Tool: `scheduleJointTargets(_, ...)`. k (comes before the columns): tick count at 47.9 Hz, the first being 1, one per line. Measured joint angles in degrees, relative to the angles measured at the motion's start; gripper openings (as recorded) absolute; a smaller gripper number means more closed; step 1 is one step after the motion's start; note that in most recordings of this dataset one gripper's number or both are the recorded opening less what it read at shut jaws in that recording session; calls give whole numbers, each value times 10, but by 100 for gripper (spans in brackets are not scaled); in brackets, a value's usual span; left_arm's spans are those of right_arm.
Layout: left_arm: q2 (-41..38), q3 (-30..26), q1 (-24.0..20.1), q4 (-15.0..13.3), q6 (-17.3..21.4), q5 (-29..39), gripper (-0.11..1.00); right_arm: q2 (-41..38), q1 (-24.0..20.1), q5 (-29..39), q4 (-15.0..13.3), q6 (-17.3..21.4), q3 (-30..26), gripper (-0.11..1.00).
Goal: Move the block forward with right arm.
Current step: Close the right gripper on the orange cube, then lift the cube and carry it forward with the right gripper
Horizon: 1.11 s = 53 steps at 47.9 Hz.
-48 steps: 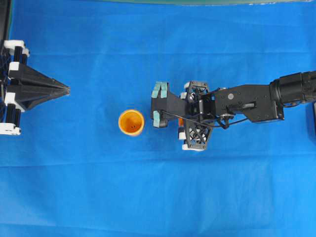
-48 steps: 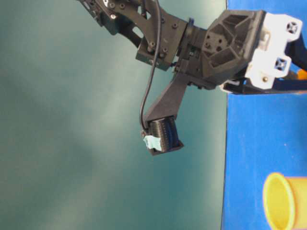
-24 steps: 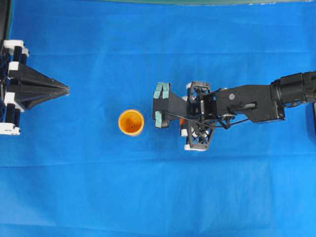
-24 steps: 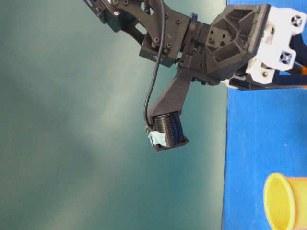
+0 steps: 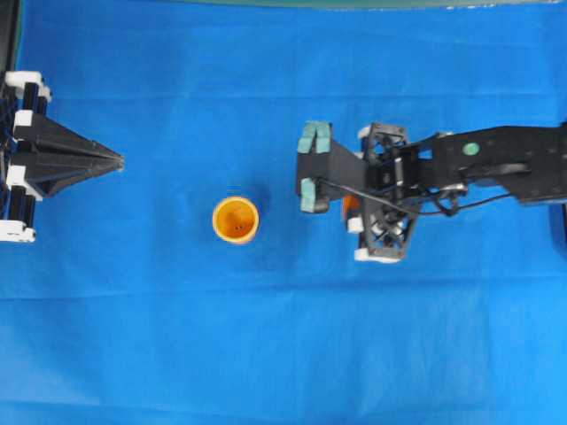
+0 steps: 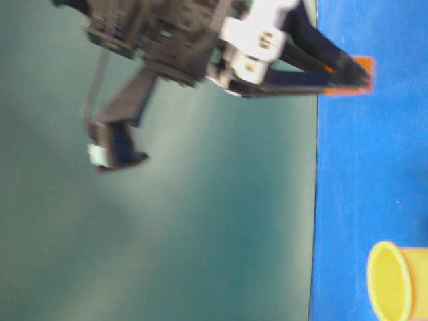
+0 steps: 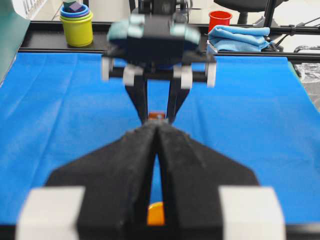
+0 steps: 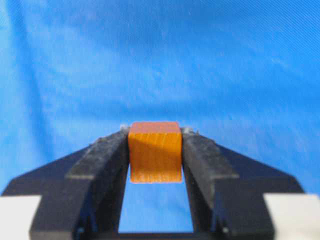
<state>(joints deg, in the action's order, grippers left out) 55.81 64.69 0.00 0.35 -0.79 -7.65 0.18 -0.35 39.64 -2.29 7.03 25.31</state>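
Note:
The block (image 8: pixel 154 150), a small orange cube, sits clamped between the two black fingers of my right gripper (image 8: pixel 154 132), with blue cloth showing under it. From overhead the block (image 5: pixel 350 206) peeks out beneath the right gripper (image 5: pixel 353 211), well right of the orange cup (image 5: pixel 236 219). The table-level view is blurred but shows the block (image 6: pixel 351 67) at the fingertips. My left gripper (image 5: pixel 120 160) rests at the far left, its pointed jaws together. In the left wrist view the left gripper (image 7: pixel 157 126) points straight at the block (image 7: pixel 156 115).
The cup (image 6: pixel 394 281) stands alone mid-table on the blue cloth (image 5: pixel 266 336). Beyond the far table edge, the left wrist view shows stacked yellow cups (image 7: pixel 76 22), a red cup (image 7: pixel 220 20) and a folded blue towel (image 7: pixel 240 37).
The right gripper's jaws closed onto the block. The right arm then carried it to the right, away from the cup. The left arm stayed still.

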Motion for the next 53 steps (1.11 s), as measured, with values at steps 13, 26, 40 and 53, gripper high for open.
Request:
scheduleJointTargets(13, 0, 0, 0, 0, 0, 1, 1, 56, 0, 53, 1, 7, -1, 40)
scheduleJointTargets(26, 0, 0, 0, 0, 0, 1, 1, 89, -12, 90, 1, 9, -25, 40)
scheduleJointTargets(40, 0, 0, 0, -1, 0, 1, 1, 91, -47, 134, 1, 11, -59, 40)
scheduleJointTargets(53, 0, 0, -1, 0, 1, 1, 1, 91, -85, 143, 1, 25, -76, 40)
